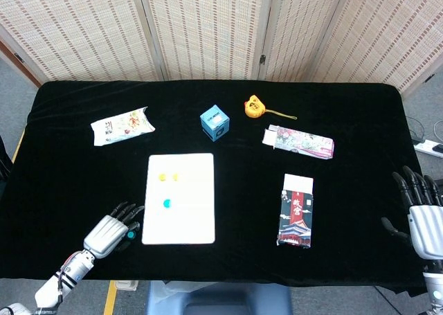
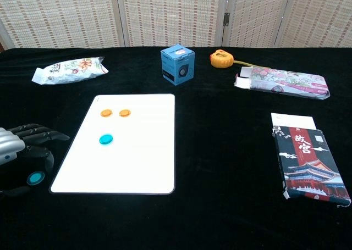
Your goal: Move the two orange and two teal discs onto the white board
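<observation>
Left hand (image 2: 19, 148) sits at the near left edge of the black cloth, fingers (image 2: 47, 134) apart and reaching toward the white board (image 2: 137, 167). The loose teal disc (image 2: 36, 178) lies on the cloth below those fingers, between them and the thumb, not yet pinched as far as the chest view shows; the hand grasps nothing. This hand is far the nearer one. The board's left edge lies just right of the fingertips, long axis running away from the robot.

On the board, further right: one teal disc (image 2: 106, 139) and two orange discs (image 2: 115, 113) side by side. All are flat, round, glossy; the board is smooth and rigid.

Right hand (image 1: 423, 214) is well apart at the far right, fingers spread, empty.

Judgement: three of four placed; the next move needs a low pinch on a thin disc against soft cloth.
</observation>
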